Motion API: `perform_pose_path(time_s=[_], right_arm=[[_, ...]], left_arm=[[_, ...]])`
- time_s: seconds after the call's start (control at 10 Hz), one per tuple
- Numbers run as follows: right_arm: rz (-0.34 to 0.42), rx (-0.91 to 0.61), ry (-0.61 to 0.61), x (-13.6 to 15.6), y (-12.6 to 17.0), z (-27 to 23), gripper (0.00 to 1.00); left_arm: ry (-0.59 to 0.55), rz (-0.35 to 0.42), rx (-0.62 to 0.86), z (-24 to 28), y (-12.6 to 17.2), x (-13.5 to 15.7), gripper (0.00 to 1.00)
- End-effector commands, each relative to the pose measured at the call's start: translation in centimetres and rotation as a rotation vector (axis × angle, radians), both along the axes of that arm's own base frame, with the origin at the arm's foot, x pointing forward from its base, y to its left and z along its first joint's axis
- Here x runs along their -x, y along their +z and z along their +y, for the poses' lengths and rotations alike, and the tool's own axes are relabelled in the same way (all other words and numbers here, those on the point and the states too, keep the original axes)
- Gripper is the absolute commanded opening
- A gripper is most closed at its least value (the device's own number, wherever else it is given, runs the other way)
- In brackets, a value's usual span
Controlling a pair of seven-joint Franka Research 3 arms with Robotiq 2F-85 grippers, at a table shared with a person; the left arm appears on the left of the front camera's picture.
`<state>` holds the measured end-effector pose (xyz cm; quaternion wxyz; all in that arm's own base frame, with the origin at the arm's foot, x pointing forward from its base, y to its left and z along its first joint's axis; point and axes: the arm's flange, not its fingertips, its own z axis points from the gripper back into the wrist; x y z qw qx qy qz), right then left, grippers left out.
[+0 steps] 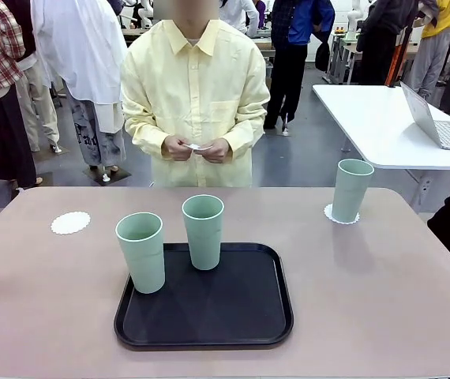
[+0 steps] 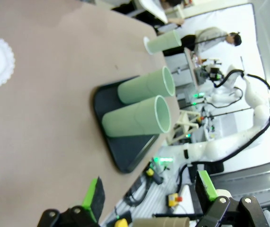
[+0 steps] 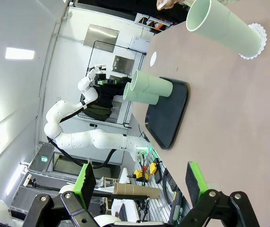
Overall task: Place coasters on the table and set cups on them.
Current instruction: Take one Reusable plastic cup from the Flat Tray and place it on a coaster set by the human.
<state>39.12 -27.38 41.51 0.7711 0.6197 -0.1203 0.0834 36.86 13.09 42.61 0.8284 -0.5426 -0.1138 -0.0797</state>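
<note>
Left gripper (image 2: 150, 191) and right gripper (image 3: 139, 182) spread, empty; two mint tumblers (image 1: 140, 253) stand on the black tray (image 1: 209, 324), seemingly awaiting coasters (image 1: 70, 223).

From here, far-right coaster (image 1: 330, 214) sits mostly hidden under its cup (image 1: 351, 189), white bit (image 1: 198, 146) btwn person's hands (image 1: 178, 148) too small to ID, laptop (image 1: 442, 122) cut off at right edge.

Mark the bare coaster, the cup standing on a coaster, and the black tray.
bare coaster (image 1: 70, 223), front view, centre of the disc.
cup on a coaster (image 1: 352, 191), front view, middle of its side wall.
black tray (image 1: 217, 312), front view, bare floor near its front.
</note>
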Motion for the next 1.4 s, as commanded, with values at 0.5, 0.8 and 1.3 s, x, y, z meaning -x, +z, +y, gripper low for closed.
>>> perform_pose_path(time_s=[0.5, 0.8, 1.3], right_arm=[[0.005, -0.002, -0.001, 0.0, -0.1, 0.0, 1.00], [0.005, -0.002, -0.001, 0.0, -0.1, 0.0, 1.00], [0.005, -0.002, -0.001, 0.0, -0.1, 0.0, 1.00]], left_arm=[[-0.256, -0.245, -0.257, -2.6, 2.7, -0.5, 1.00], [-0.517, -0.417, -0.628, -7.7, 4.6, -3.1, 1.00], [-0.816, -0.576, -0.838, -15.5, 2.7, -4.8, 1.00]])
